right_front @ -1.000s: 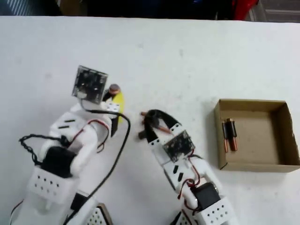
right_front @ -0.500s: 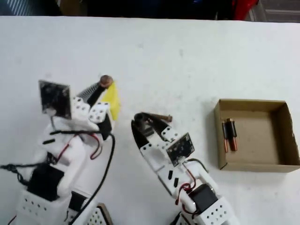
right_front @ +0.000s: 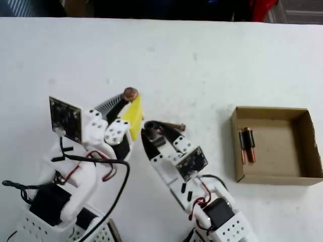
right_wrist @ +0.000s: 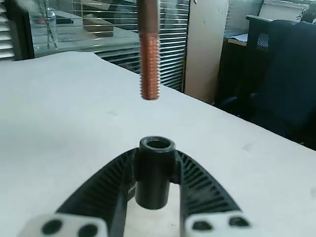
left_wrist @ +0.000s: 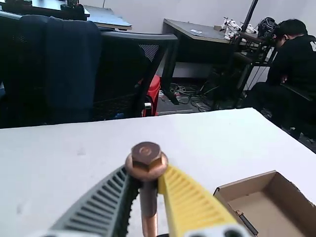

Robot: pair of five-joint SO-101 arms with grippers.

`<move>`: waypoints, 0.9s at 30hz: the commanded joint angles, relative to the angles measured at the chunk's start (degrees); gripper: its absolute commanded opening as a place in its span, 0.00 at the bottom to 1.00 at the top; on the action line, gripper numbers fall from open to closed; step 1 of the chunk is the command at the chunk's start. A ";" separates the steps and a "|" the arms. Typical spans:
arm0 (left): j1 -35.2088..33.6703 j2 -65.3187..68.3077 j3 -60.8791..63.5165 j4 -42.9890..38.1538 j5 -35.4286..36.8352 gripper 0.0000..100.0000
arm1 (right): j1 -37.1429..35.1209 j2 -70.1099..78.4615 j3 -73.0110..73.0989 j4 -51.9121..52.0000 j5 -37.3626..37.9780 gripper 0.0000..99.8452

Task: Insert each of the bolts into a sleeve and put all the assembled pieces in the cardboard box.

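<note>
A: Left arm has swung over toward the right one since half a second back, and the bolt head is nearer the right hand now. The right arm has barely shifted.

B: Left hand (left_wrist: pixel 146 173) state?

A: Clamped on the bolt (left_wrist: pixel 146 160). Grey finger on one side, yellow finger on the other, gripping just under the hex head. The bolt stands upright with its shank pointing down.

B: Right hand (right_wrist: pixel 154 160)?

A: Closed around the black sleeve (right_wrist: pixel 154 170), which is upright with its open bore facing up. In the right wrist view the bolt's threaded tip hangs over that bore, apart from it, not in.

B: Other parts?

A: A second bolt (right_front: pixel 174 126) lies flat on the bench (right_front: pixel 212 60), just beside the right hand's fingers.

B: Box?

A: The cardboard box (right_front: pixel 272 109) sits well off on the right arm's side. The assembled pieces (right_front: pixel 247 144) lie inside, against the wall nearest the arms.
</note>
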 commanded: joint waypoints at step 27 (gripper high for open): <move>5.85 -1.19 3.96 -1.67 3.96 0.02 | -0.66 -1.10 0.53 -1.45 2.02 0.02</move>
